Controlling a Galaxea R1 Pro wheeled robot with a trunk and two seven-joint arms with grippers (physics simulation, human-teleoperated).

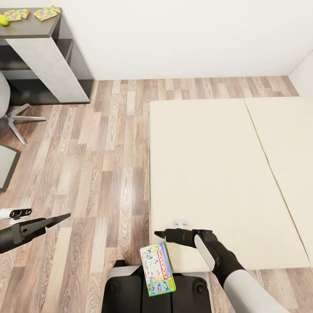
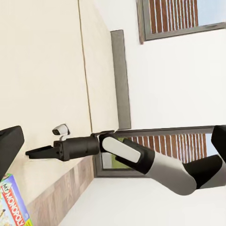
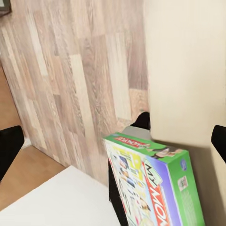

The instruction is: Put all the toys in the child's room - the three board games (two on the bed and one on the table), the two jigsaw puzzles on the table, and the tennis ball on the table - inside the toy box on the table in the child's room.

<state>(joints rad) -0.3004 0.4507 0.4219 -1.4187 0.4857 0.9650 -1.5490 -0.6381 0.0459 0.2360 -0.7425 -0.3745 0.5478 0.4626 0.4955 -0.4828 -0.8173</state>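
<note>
A green Monopoly board game [image 1: 157, 269] rests tilted on my own base, just off the bed's near corner; the right wrist view shows it close up as the board game [image 3: 153, 186]. My right gripper [image 1: 160, 234] hovers above it at the bed's edge, open, its fingers [image 3: 9, 147] wide apart with nothing between them. My left gripper [image 1: 64, 216] hangs over the floor at the left, open and empty. Far off on the dark table [image 1: 39, 29] lie two colourful jigsaw puzzles [image 1: 17, 14] [image 1: 46, 12] and the yellow tennis ball [image 1: 3, 20]. The toy box is out of view.
The cream bed [image 1: 217, 174] spreads across the right half, bare on top. Wood floor [image 1: 95, 165] lies between bed and table. A grey swivel chair [image 1: 13, 114] stands by the table, and a dark furniture corner [image 1: 6, 167] juts in at the left.
</note>
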